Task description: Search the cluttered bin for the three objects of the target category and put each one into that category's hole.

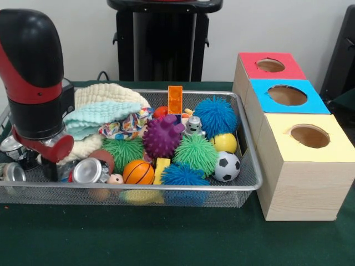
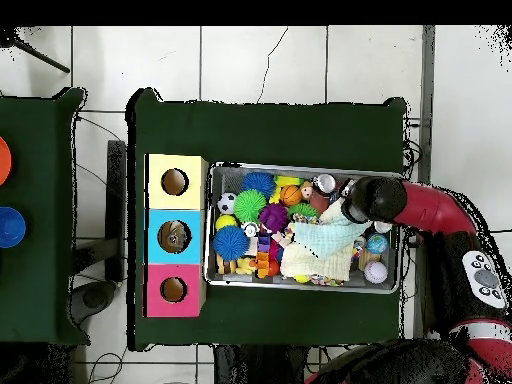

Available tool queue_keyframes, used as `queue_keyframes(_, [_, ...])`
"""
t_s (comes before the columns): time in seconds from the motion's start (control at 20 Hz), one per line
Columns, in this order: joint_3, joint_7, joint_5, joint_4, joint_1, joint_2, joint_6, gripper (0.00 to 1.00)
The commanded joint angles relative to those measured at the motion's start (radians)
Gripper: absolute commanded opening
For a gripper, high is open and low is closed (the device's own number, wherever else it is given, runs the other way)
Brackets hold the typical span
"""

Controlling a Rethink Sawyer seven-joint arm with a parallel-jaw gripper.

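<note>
Green felt is covering the table (image 1: 166,238), which is sitting on a pale tiled floor (image 2: 260,65) in the overhead view. Taking up the middle of the cloth is a shallow rectangular bin (image 1: 183,188) of silver wire mesh, packed with clutter. Just beside its end, three plain wooden boxes are standing in a touching row, each with a round hole cut in a coloured top: red (image 1: 270,65), blue (image 1: 287,95) and yellow (image 1: 309,136).

The red and black arm (image 1: 33,72), smooth and rounded, is reaching down into the end of the bin farthest from the boxes, and its gripper (image 1: 49,166) is sinking among shiny metal cans (image 1: 87,170); I cannot tell how far its fingers are parted or whether they have hold of anything.

Soft knitted cloths in cream (image 1: 111,95) and mint (image 1: 100,117) are lying heaped beside the arm. Rubbery spiky balls are crowding the half nearer the boxes: a blue one (image 1: 216,115), a purple one (image 1: 162,137), two green ones (image 1: 197,154) and a second blue one (image 1: 183,175). Smooth round balls are resting among them: a black and white football (image 1: 226,166), a small basketball (image 1: 138,172) and a yellow ball (image 1: 225,142). An orange plastic block (image 1: 175,100) is standing upright, and a small grey toy robot (image 1: 194,125) is peeking out just beside it.
</note>
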Motion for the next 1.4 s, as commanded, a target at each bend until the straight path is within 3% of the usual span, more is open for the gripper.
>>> queue_keyframes(0.05, [0.092,-0.205,0.011,0.1,-0.003,0.01,0.099,0.0])
queue_keyframes(0.6, [0.026,-0.113,-0.058,0.134,0.051,-0.076,-0.021,0.0])
queue_keyframes(0.8, [-0.134,0.033,-0.182,0.106,0.186,-0.203,-0.111,0.0])
queue_keyframes(0.9, [-0.187,0.056,-0.222,0.089,0.238,-0.243,-0.117,0.0])
queue_keyframes(1.2, [-0.227,0.042,-0.234,0.086,0.282,-0.281,-0.125,0.0])
queue_keyframes(1.3, [-0.228,0.035,-0.219,0.103,0.278,-0.289,-0.125,0.0])
queue_keyframes(1.4, [-0.184,-0.002,-0.171,0.104,0.239,-0.263,-0.113,0.0])
